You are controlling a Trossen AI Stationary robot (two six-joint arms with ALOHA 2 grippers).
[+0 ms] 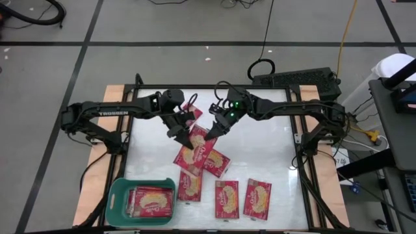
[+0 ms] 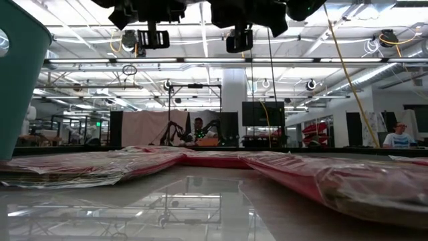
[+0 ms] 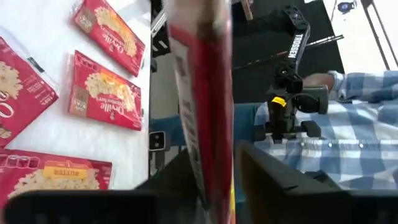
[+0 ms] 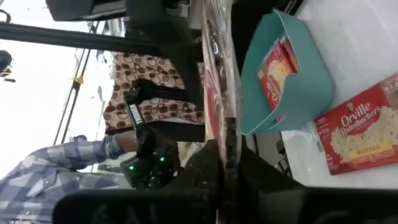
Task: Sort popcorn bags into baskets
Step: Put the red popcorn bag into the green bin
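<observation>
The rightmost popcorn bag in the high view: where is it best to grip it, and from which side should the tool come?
Probably its upper short end in that view, from above. The popcorn bag lies flat, face up, clear of its neighbour, with bare table beyond that end, so the tool can likely pinch it there.

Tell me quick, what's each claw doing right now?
Left gripper: around a raised popcorn bag; grip cannot be told.
Right gripper: closed on that bag's edge.
</observation>
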